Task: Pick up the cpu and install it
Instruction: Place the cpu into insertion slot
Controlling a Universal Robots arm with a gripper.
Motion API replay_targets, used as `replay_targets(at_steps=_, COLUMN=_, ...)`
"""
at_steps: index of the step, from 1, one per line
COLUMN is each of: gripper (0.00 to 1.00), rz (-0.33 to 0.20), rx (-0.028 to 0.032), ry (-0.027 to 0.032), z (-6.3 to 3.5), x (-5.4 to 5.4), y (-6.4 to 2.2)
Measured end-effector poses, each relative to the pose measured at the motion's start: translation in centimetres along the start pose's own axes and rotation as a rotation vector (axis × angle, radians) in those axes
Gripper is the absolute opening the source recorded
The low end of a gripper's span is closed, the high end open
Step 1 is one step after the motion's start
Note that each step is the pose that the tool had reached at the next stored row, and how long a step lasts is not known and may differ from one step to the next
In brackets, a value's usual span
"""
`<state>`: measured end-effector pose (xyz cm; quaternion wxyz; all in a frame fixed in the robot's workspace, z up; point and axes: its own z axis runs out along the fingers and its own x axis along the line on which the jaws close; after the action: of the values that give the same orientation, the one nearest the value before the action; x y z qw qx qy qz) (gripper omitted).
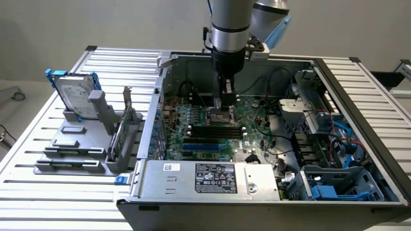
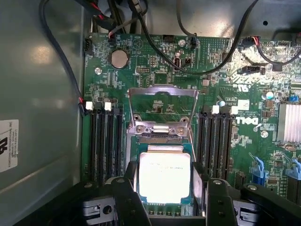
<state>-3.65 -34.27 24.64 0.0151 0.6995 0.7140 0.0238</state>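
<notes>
The cpu [image 2: 164, 176] is a flat square with a bright, smooth metal top and a thin green rim. It sits between the two black fingers [image 2: 127, 200] of the gripper [image 2: 170, 202], directly over the socket [image 1: 222, 115] in the middle of the green motherboard [image 2: 155, 70]. The fingers close against two opposite edges of the chip, grasping it. Just beyond the chip, the socket's thin steel load plate [image 2: 162, 90] is a hollow rectangular frame, standing swung open. Long black ribbed memory slots [image 2: 106, 141] flank the socket on both sides, and a round silver coin battery [image 2: 119, 59] lies farther off.

In the exterior view the arm comes straight down into the open grey sheet-metal case [image 1: 151, 130], its silver and black wrist vertical and the gripper [image 1: 226, 103] low over the board. The case rests on a slatted aluminium table [image 1: 51, 192]. On the exterior view's left, a silver hard drive [image 1: 74, 98] with blue brackets stands upright in a grey holder.
</notes>
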Motion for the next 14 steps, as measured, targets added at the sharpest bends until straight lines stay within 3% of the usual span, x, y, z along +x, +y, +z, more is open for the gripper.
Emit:
replay_targets(at_steps=6, gripper=0.55, rz=0.028, rx=0.0012, ry=-0.0081, z=0.87, x=0.0, y=-0.46)
replay_targets(at_steps=10, gripper=0.55, rz=0.052, rx=0.0014, ry=-0.0101, z=1.1, x=0.1, y=-0.72)
replay_targets(at_steps=12, gripper=0.55, rz=0.064, rx=0.0013, ry=-0.0104, z=1.18, x=0.1, y=-0.79)
replay_targets(at_steps=14, gripper=0.55, rz=0.07, rx=0.0017, ry=-0.0041, z=1.25, x=0.1, y=-0.8)
